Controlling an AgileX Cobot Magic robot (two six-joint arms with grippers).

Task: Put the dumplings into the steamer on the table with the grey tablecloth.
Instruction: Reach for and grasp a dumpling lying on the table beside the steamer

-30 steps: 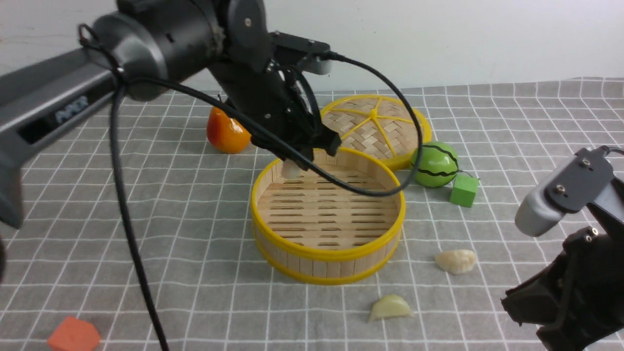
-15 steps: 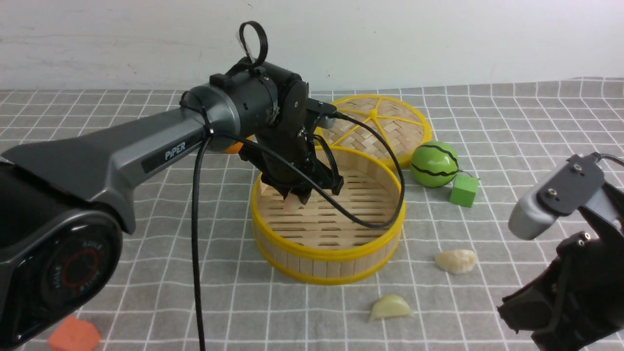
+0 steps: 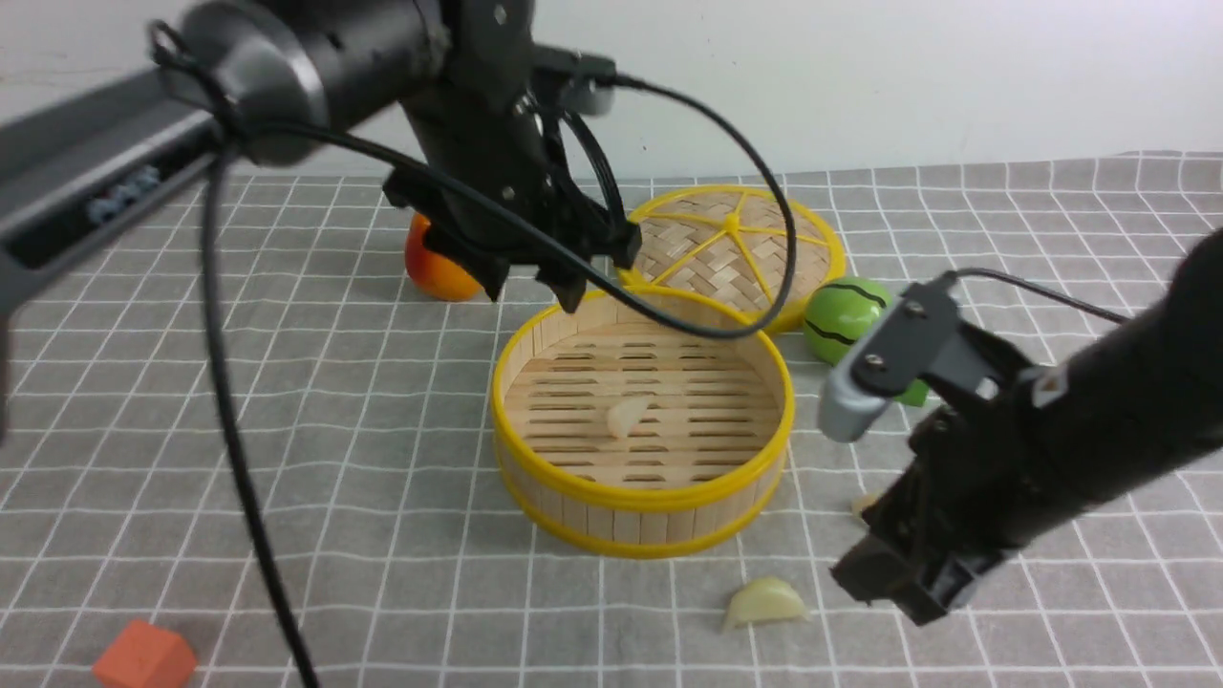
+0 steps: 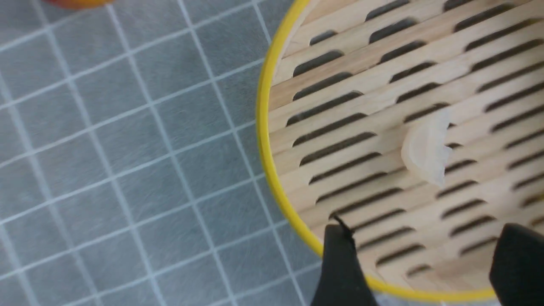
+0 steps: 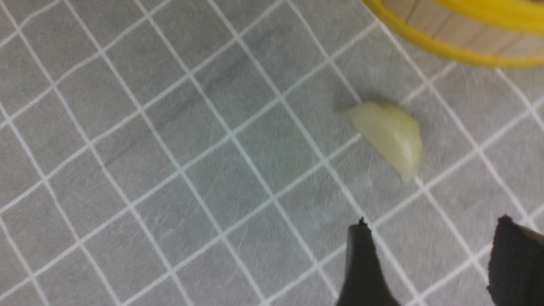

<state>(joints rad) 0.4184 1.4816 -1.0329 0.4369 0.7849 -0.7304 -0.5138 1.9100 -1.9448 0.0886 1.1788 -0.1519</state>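
Note:
The round bamboo steamer (image 3: 638, 547) stands mid-table on the grey tablecloth (image 3: 287, 430). One pale dumpling (image 3: 626, 416) lies on its slatted floor, and the left wrist view shows that dumpling (image 4: 425, 151) inside the yellow rim (image 4: 265, 140). My left gripper (image 3: 531, 285) hangs open and empty above the steamer's far-left rim. A second dumpling (image 3: 764, 602) lies on the cloth in front of the steamer. My right gripper (image 3: 893, 583) stands open just to its right, and that dumpling (image 5: 391, 134) is ahead of the fingertips (image 5: 361, 255). A third dumpling (image 3: 865, 505) is mostly hidden behind the right arm.
The woven yellow-rimmed lid (image 3: 736, 244) lies behind the steamer. A green striped ball (image 3: 841, 325) sits to the steamer's right, partly behind the right arm. An orange-red fruit (image 3: 435, 272) is at the back left. An orange cube (image 3: 143, 655) sits at the near left.
My left gripper opened and rose, and the dumpling it carried now lies in the steamer. My right arm swung left and down toward the dumplings on the cloth, and its jaws opened.

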